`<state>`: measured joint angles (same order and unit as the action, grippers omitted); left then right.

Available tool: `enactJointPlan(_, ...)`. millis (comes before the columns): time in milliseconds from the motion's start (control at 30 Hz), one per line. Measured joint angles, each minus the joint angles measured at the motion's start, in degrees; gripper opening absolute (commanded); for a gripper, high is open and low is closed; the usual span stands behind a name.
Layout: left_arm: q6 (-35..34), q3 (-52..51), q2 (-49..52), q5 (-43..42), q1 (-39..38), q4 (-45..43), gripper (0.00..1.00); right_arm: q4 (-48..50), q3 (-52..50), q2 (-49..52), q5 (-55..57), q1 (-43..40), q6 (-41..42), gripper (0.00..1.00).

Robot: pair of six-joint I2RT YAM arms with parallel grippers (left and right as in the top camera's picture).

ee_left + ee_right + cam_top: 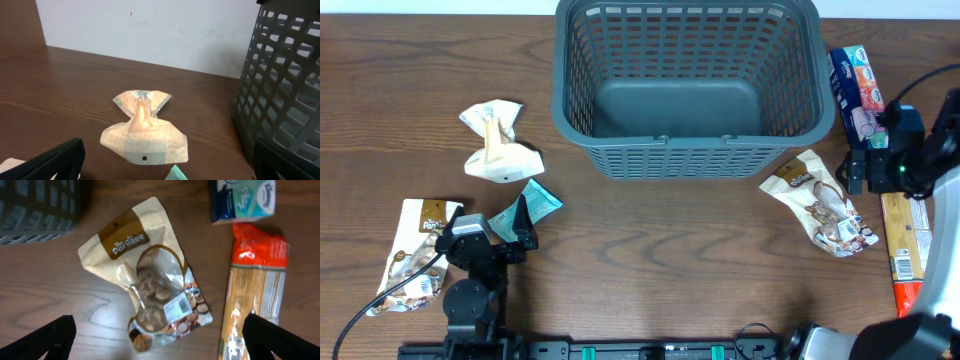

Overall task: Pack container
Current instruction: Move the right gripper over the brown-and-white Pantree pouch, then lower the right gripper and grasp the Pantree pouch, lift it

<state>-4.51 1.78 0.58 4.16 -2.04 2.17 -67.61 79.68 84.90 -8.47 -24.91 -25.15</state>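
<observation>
An empty grey basket [690, 160] stands at the top centre of the brown surface [670, 260] in the overhead view. At lower left, the left claw [170, 167] is spread wide, its dark fingers [55, 160] showing at the bottom corners of its wrist view. It faces a crumpled cream packet [145, 132], with the basket's lattice wall along the right edge of that view. A teal packet [530, 208] lies just beside this claw, and a cream pouch [415, 255] lies at the far lower left. At the right edge, the right claw [162, 340] is likewise spread, hanging above a PanTree pouch [145, 295] that lies near the basket's lower right corner. A tissue pack [242, 200] and an orange packet [255, 290] lie at the far right.
</observation>
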Motion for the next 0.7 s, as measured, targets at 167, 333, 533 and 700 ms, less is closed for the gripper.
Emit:
enactJointPlan(167, 0.0, 0.0, 0.0, 0.2, 0.0, 0.0, 0.99, 1.1, 0.0, 3.3, -0.9, 0.0, -4.2, 0.98)
enactJointPlan(333, 0.0, 0.0, 0.0, 1.0, 0.0, -0.1, 0.99, 2.4, 0.0, 6.1, -1.2, 0.0, -8.3, 0.98)
enactJointPlan(533, 0.0, 0.0, 0.0, 2.3, 0.0, -0.2, 0.99, 3.7, -0.5, 8.1, -1.4, 0.0, -10.9, 0.99)
enactJointPlan(700, 0.0, 0.0, 0.0, 2.6, 0.0, -0.2, 0.99, 8.6, -4.8, 8.1, -0.6, 0.0, -11.3, 0.99)
